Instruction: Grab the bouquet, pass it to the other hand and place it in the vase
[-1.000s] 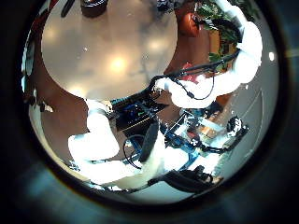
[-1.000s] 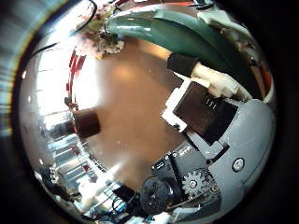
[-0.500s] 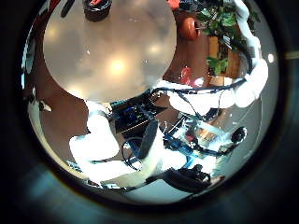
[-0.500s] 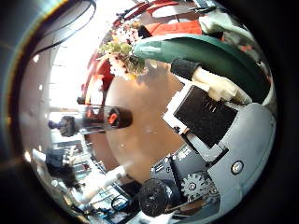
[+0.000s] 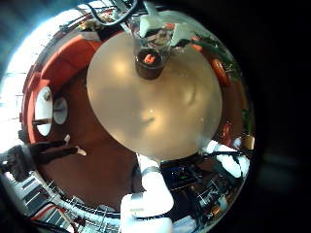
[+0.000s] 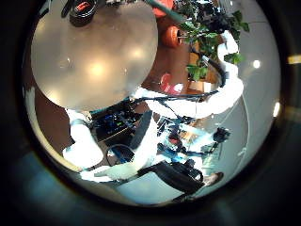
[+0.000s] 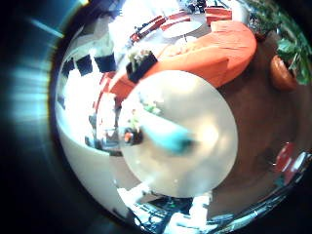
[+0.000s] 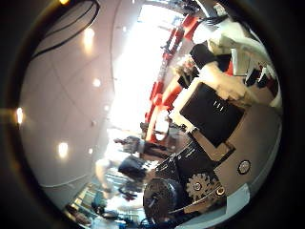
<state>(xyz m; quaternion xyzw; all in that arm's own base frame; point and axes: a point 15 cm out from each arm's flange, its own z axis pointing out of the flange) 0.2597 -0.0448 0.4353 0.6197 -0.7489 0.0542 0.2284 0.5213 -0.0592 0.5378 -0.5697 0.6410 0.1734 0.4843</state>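
The bouquet (image 7: pixel 168 135) is away from the palm of the right hand (image 8: pixel 217 100), whose fingers are not curled round its wrapped stem. It hangs over the round counter (image 5: pixel 160 121). The vase (image 5: pixel 149 61) stands near the counter's edge, and the left hand's fingers cannot be told.

No text, label, number or sign can be read in any of the four palm views (the round counter (image 5: pixel 155 107) and the vase (image 5: pixel 150 62) on it bear no legible print).

bouquet (image 7: pixel 174 136): teal wrap | vase (image 5: pixel 150 64): dark | table (image 5: pixel 165 121): pale
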